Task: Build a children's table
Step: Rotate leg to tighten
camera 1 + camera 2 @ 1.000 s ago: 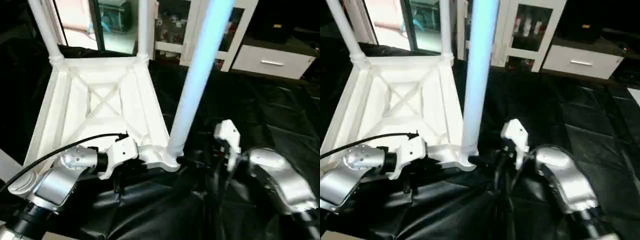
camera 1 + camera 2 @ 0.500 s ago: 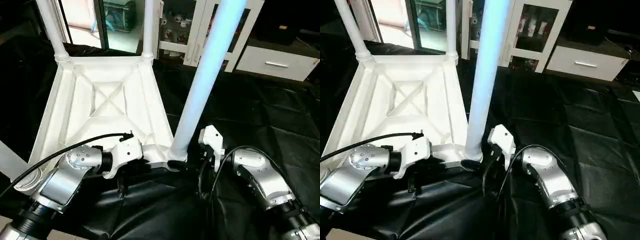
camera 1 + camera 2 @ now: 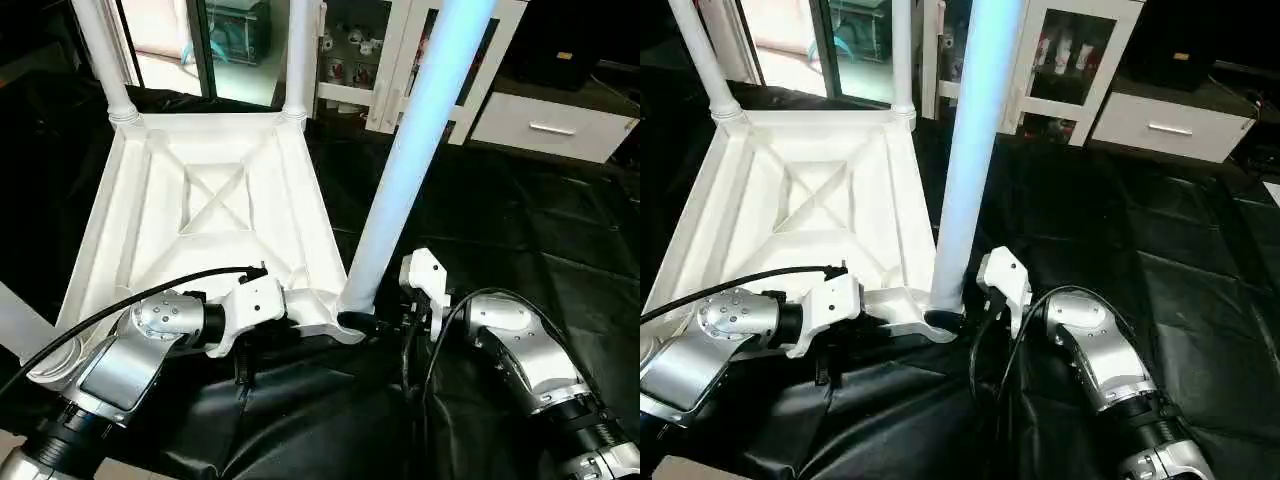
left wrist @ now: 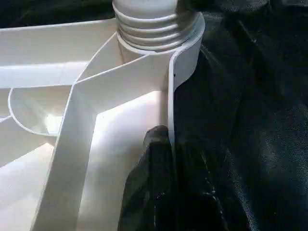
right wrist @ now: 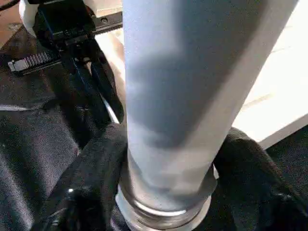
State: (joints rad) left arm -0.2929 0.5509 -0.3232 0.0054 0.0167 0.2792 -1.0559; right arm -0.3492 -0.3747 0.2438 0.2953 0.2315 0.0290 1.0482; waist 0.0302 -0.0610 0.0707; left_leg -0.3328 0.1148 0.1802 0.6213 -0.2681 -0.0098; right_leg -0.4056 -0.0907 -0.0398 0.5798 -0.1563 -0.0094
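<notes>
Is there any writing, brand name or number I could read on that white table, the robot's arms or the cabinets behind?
None can be read.
Upturned table top: plain white, no marking.
Legs: plain.
Robot's silver forearms: no legible label.
Things behind the cabinet's glass doors: too small and blurred to read.

The robot's left forearm (image 3: 115,365) is a rounded, brushed-silver metal shell, ending toward the elbow in a black ribbed collar. At its wrist sits a silver dome-shaped joint with small dark screw holes, followed by a black ring and a white blocky plastic wrist housing (image 3: 250,303). A thin black cable (image 3: 130,300) arcs from that housing back along the arm. The right forearm (image 3: 530,360) has the same silver, bulbous casing and black ribbed collar, with a white angular housing (image 3: 425,280) at its wrist and looping black cables (image 3: 430,340). The black fingers (image 5: 96,187) look coated in soft, matte rubber; a toothed black rack (image 5: 29,62) crosses the other gripper's base.
</notes>
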